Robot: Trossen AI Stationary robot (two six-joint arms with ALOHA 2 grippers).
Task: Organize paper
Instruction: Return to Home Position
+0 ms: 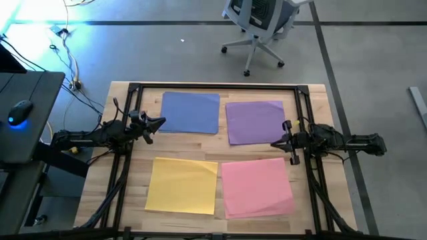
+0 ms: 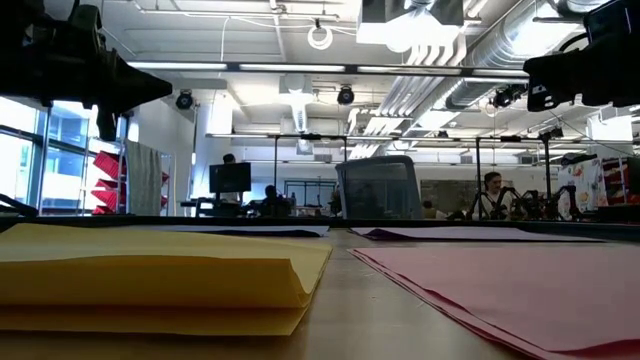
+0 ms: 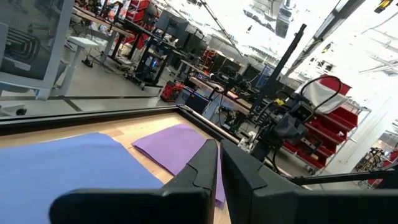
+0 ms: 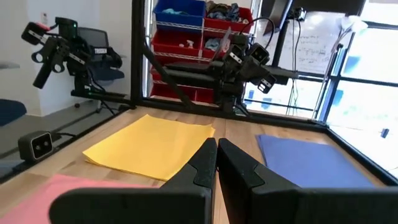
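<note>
The paper lies flat on the wooden table (image 1: 137, 193) in four separate patches: periwinkle blue (image 1: 191, 112) at far left, purple (image 1: 255, 122) at far right, yellow (image 1: 182, 185) at near left, pink (image 1: 257, 187) at near right. The yellow (image 2: 150, 270) and pink (image 2: 520, 280) ones look like stacks of several sheets. My left gripper (image 1: 160, 123) hangs shut above the table's left edge, beside the blue paper, pointing level toward the right. My right gripper (image 1: 275, 143) hangs shut above the right edge, near the purple paper's near corner, pointing left. Neither holds anything.
A black metal frame (image 1: 220, 87) rims the table. A desk with a mouse (image 1: 20, 112) stands off the left side, an office chair (image 1: 257, 27) beyond the far edge. A person (image 2: 490, 190) sits in the room behind. Bare wood lies between the four paper patches.
</note>
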